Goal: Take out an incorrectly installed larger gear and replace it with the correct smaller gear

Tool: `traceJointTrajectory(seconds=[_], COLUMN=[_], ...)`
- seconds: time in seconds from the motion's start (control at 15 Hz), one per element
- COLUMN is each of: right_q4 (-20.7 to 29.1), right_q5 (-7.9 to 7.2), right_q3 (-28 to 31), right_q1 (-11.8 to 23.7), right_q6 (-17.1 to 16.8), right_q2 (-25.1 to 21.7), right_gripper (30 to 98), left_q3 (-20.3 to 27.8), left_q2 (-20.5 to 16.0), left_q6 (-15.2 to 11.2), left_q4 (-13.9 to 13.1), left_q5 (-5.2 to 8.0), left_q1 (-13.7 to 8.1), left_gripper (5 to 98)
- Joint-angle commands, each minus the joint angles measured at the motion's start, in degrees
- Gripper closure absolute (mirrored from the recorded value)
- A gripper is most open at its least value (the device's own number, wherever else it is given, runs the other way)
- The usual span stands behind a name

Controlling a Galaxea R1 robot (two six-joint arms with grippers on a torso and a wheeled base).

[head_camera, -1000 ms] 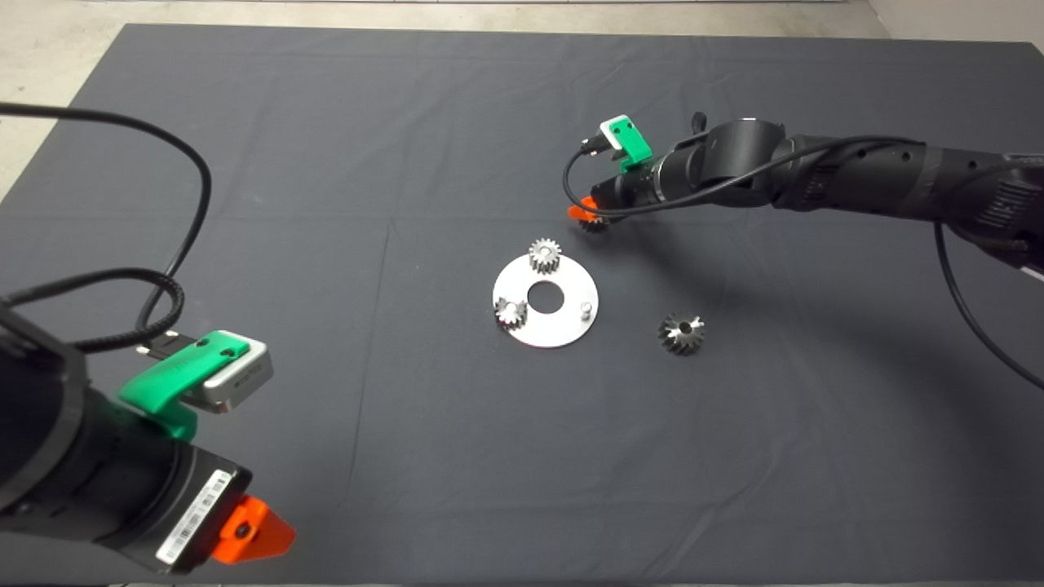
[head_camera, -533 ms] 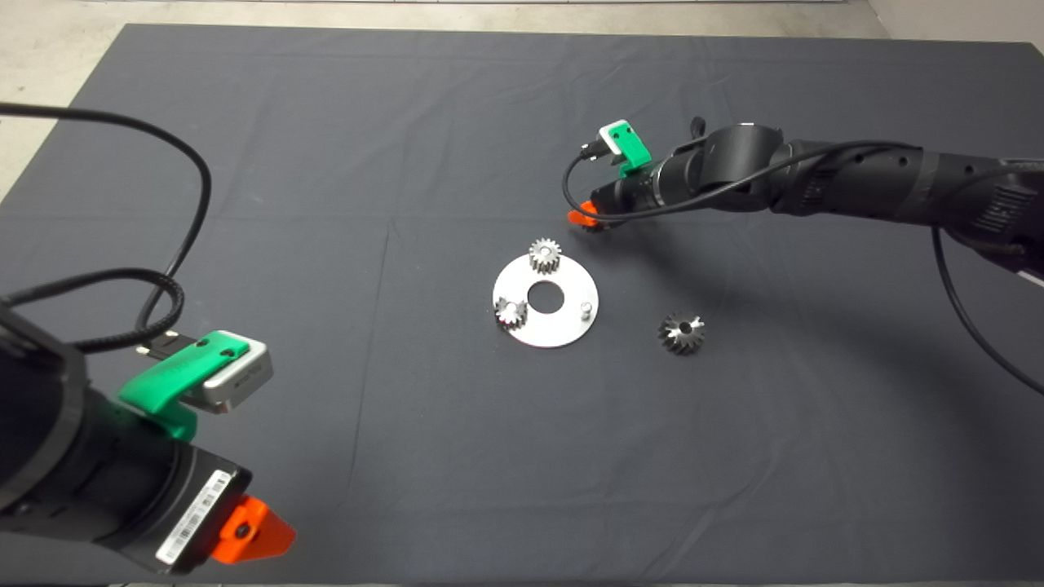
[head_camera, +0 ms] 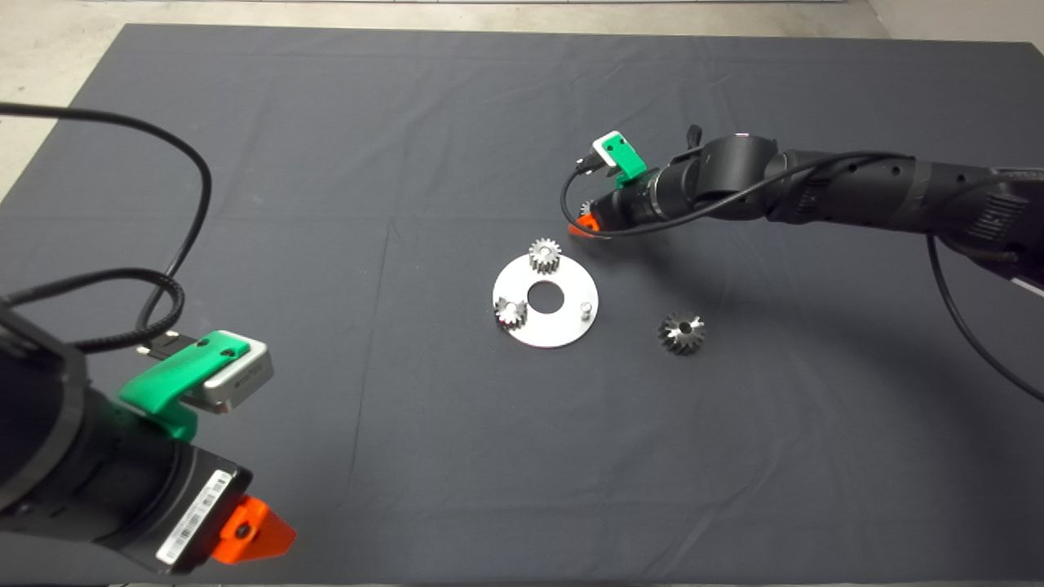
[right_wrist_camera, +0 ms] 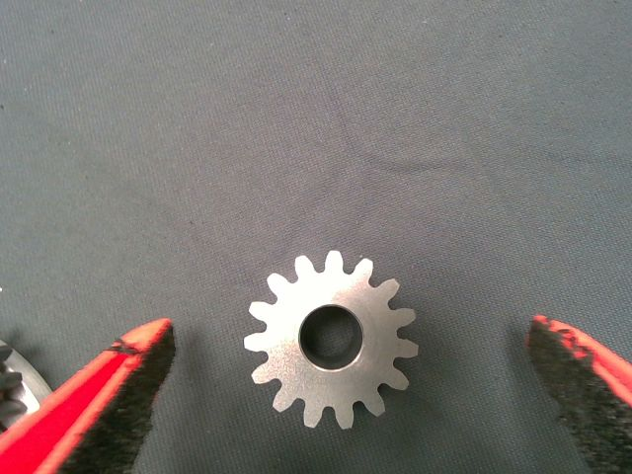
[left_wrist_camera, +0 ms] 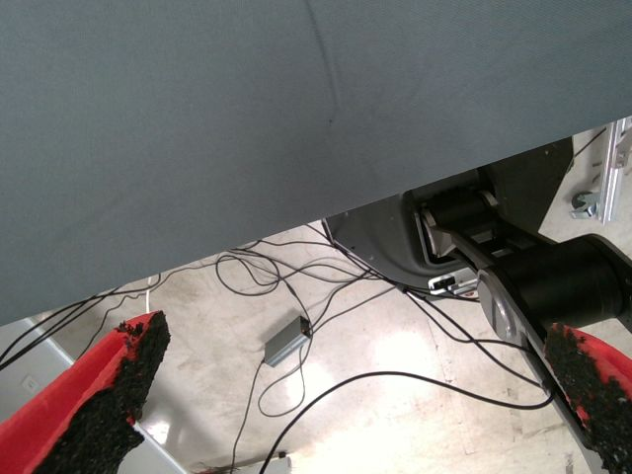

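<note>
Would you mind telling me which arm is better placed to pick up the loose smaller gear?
The right. Its end effector is open with the smaller gear lying on the mat between its fingers, while the left end effector sits at the mat's near edge.

Even bright light, soft shadows, sharp focus

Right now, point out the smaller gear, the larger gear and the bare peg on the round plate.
the smaller gear (right_wrist_camera: 331,339): right wrist view, flat top face beside its centre hole.
the larger gear (head_camera: 682,333): head view, top face near the hole.
the bare peg (head_camera: 586,308): head view, its top end.
</note>
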Motion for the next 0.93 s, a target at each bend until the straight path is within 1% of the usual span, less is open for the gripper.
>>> traceJointTrajectory(seconds=[0.0,0.07,0.2,0.33,0.47,0.6,0.73,0.8,0.87], right_q4=[-0.33,-0.33,-0.33,-0.24,-0.24,-0.24,-0.24,-0.24,-0.24], right_q5=[-0.23,-0.24,-0.24,-0.24,-0.13,-0.06,0.11,0.11,0.20], right_q3=[0.49,0.49,0.49,0.32,-0.13,-0.65,-1.27,-1.44,-1.60], right_q1=[0.97,0.97,0.97,0.97,0.97,0.70,0.44,0.27,0.20], right_q6=[-0.62,-0.99,-1.24,-1.25,-1.43,-1.87,-1.96,-2.04,-1.98], right_q2=[0.58,0.58,0.92,1.37,1.46,1.46,1.46,1.46,1.37], right_gripper=[36.5,38.4,38.4,43.4,43.7,48.4,48.4,49.8,52.8], left_q3=[0.55,0.55,0.55,0.55,0.55,0.56,0.60,0.56,0.64], left_q2=[0.11,0.11,0.11,0.11,0.11,0.11,0.02,0.02,-0.07], left_q6=[-0.08,-0.08,-0.08,-0.08,-0.08,-0.08,-0.08,-0.08,-0.08], left_q4=[-0.59,-0.59,-0.59,-0.59,-0.59,-0.59,-0.59,-0.59,-0.59], left_q5=[-0.04,-0.04,-0.04,-0.04,0.05,0.05,0.05,0.05,0.05], left_q1=[-0.67,-0.67,-0.67,-0.67,-0.67,-0.67,-0.59,-0.60,-0.59], left_gripper=[6.0,6.0,6.0,6.0,6.0,6.0,6.0,6.0,6.0])
